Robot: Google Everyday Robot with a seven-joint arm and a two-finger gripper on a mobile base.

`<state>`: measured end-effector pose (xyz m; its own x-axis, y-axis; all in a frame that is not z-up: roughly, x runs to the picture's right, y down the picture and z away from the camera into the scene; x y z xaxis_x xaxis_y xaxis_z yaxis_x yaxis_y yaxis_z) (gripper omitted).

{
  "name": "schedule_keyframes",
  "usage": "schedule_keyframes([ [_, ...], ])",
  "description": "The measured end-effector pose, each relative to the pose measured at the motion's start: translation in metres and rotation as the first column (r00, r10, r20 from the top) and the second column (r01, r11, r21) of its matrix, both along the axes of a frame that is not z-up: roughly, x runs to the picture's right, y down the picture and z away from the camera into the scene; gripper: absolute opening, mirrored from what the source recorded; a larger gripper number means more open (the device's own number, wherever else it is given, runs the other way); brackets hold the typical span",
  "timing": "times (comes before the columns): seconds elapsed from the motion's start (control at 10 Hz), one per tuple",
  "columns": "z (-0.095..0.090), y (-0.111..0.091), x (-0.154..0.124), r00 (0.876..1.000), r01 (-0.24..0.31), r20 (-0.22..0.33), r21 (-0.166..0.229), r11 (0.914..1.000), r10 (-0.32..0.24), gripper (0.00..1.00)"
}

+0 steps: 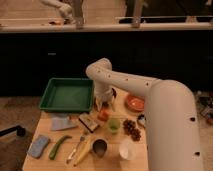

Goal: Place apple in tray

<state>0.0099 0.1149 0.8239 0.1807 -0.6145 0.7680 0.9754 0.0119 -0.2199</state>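
Nearest the camera, well off the near-right of the tray (67, 95), stand a white cup (127, 149) and a metal cup (100, 147). Closer to the tray, just off its near-right corner, the apple (103, 115) rests on the table (112, 137), with a pale green fruit (114, 125) just beside it. The gripper (103, 103) hangs right of the tray, directly above the apple, jaws spread wide and empty. The descent looks riskiest: an off-centre pinch could send the round apple rolling, or a finger could knock the green fruit. Carried too low, the apple might strike the tray's raised side
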Motion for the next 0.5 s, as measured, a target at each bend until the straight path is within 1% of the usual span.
schedule_keyframes([
  [0.2,0.0001,0.0045,-0.0041,1.000,0.029,0.005,-0.005,0.9996,-0.028,0.64],
  [0.5,0.0000,0.0040,-0.0044,1.000,0.029,0.006,-0.003,0.9996,-0.029,0.64],
])
